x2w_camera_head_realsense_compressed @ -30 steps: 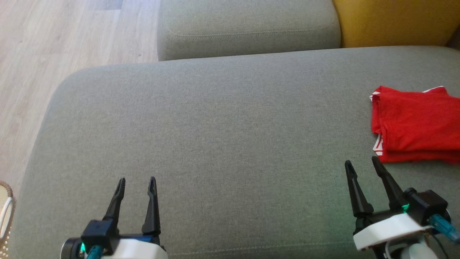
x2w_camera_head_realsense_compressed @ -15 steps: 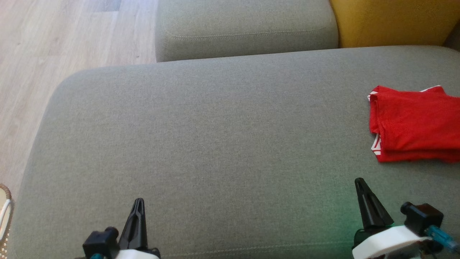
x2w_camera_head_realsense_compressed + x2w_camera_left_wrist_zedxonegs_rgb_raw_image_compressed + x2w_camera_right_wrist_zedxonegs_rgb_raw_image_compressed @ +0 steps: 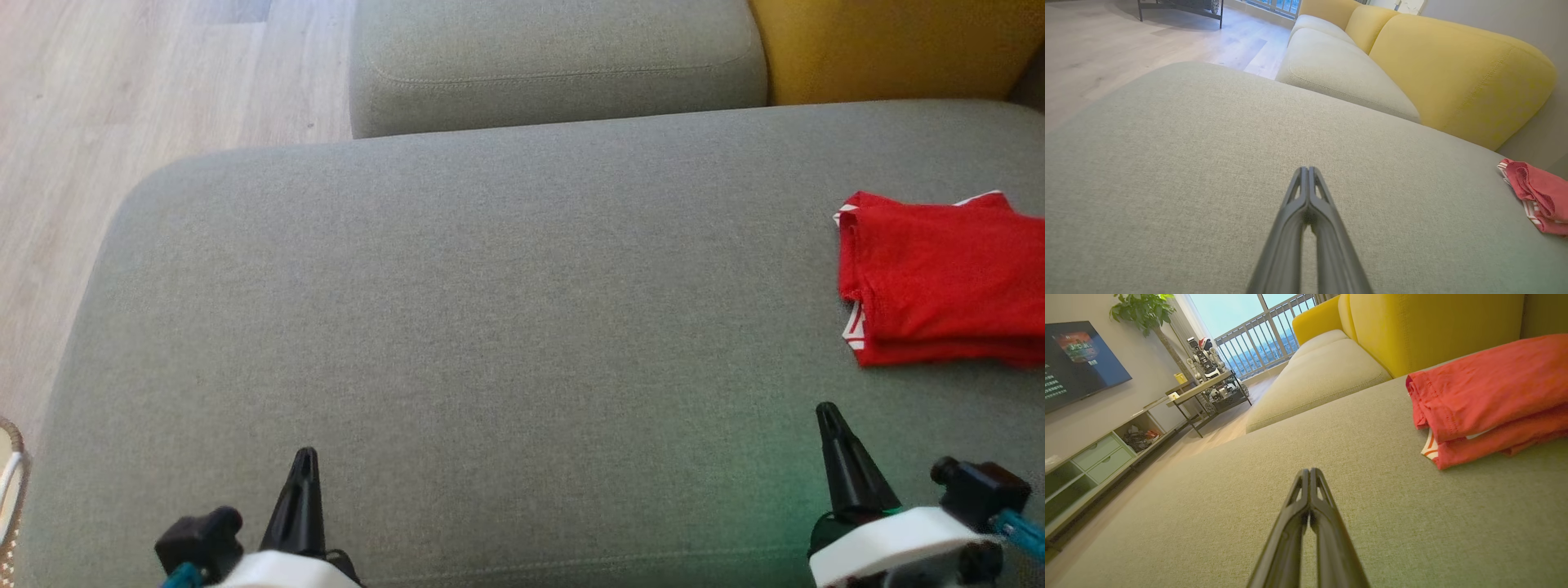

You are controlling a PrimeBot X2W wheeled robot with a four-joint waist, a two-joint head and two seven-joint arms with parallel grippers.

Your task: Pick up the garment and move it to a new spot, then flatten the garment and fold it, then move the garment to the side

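The garment [image 3: 947,278] is red with white striped trim, folded into a flat stack at the right side of the grey sofa cushion [image 3: 490,310]. It also lies at the right edge of the left wrist view as garment [image 3: 1541,196] and at the upper right of the right wrist view as garment [image 3: 1490,396]. My left gripper [image 3: 304,461] rests shut and empty near the cushion's front edge, far left of the garment. My right gripper [image 3: 829,416] is shut and empty too, a short way in front of the garment and apart from it. Both pairs of fingers press together, left gripper [image 3: 1307,170] and right gripper [image 3: 1309,473].
A second grey cushion [image 3: 555,57] and a yellow backrest [image 3: 898,45] lie beyond. Wooden floor [image 3: 122,106] runs along the left. A woven basket edge [image 3: 10,490] sits at the lower left. A TV unit [image 3: 1090,457] and a small table [image 3: 1208,392] stand across the room.
Both grippers went from open to shut and drew back toward the cushion's front edge. The garment has stayed in place; the picture has shifted slightly.
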